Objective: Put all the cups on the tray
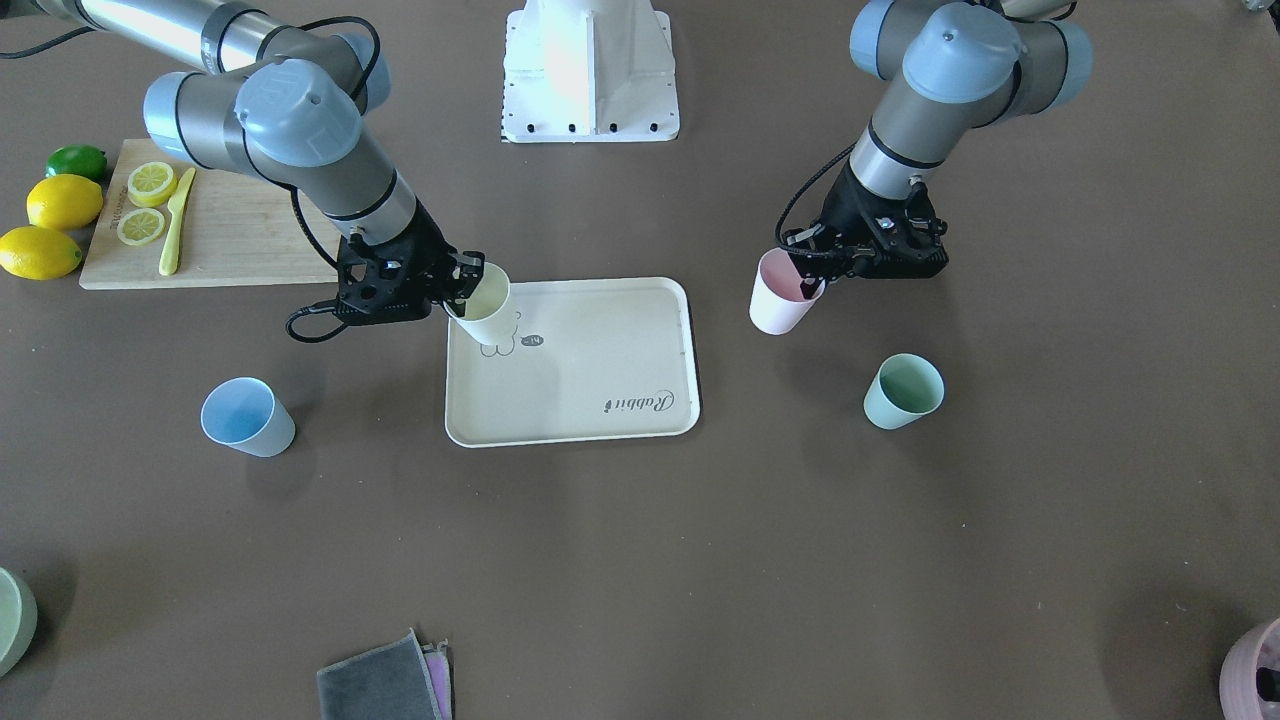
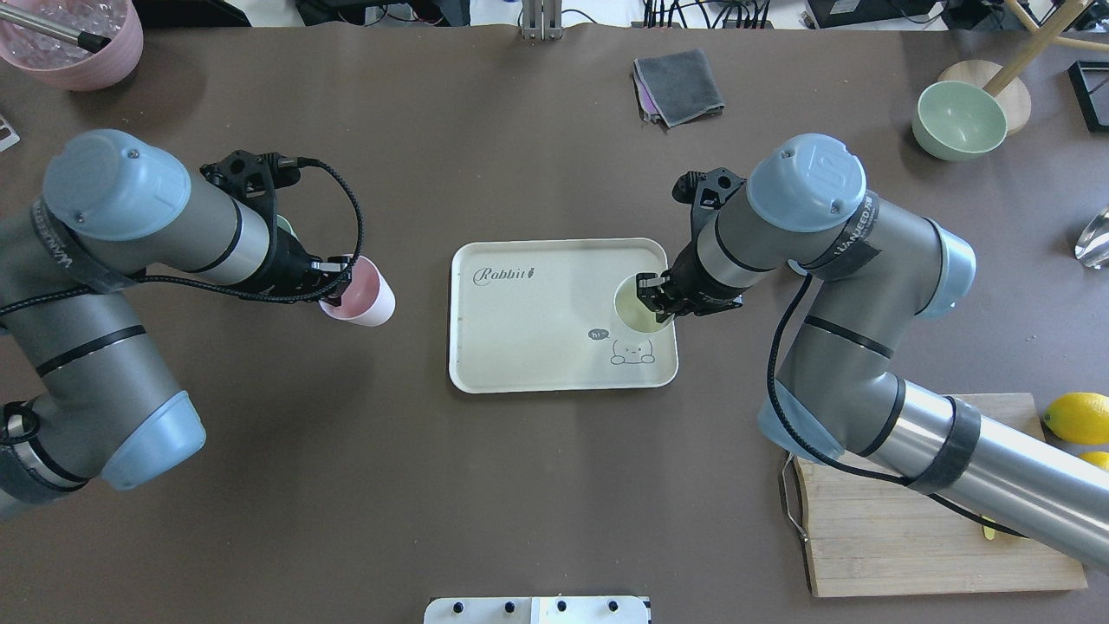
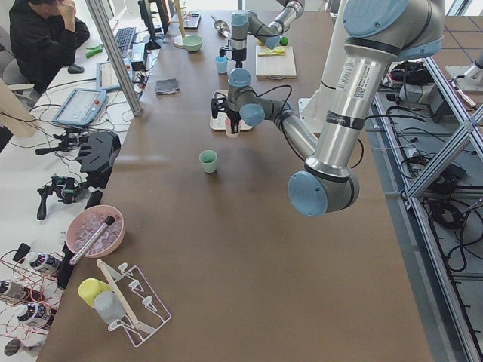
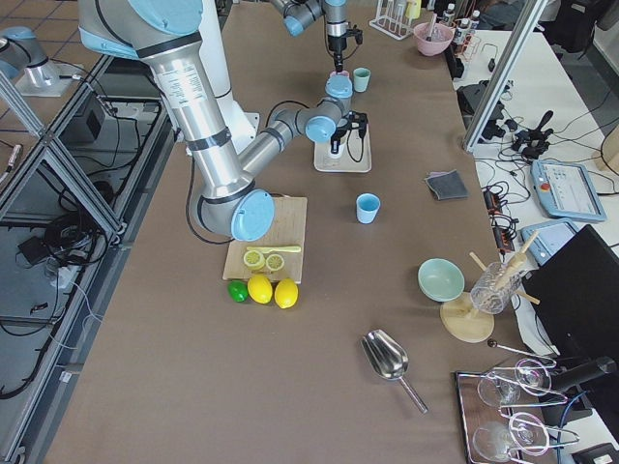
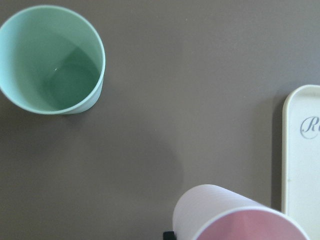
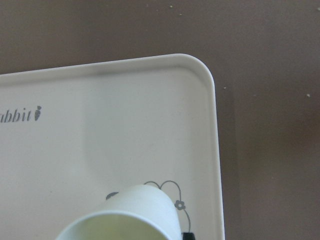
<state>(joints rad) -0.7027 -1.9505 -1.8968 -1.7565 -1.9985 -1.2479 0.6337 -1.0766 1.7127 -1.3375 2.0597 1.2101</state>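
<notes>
The right fingers (image 2: 648, 288) grip the yellow cup (image 2: 637, 312) over the tray (image 2: 537, 321) at frame centre. The left fingers (image 2: 336, 267) grip the pink cup (image 2: 362, 302) just left of it.

yellow cup (image 1: 487, 308): matt plastic, smooth
pink cup (image 1: 778, 298): matt plastic, smooth
blue cup (image 1: 247, 416): matt plastic
green cup (image 1: 903, 391): matt plastic
tray (image 1: 600, 340): smooth cream plastic, slight sheen
tabletop (image 1: 700, 560): dull brown, matt
board (image 1: 250, 240): pale wood, grained
cloth (image 1: 378, 686): grey fabric
arms (image 1: 345, 180): grey metal, glossy blue plastic caps
</notes>
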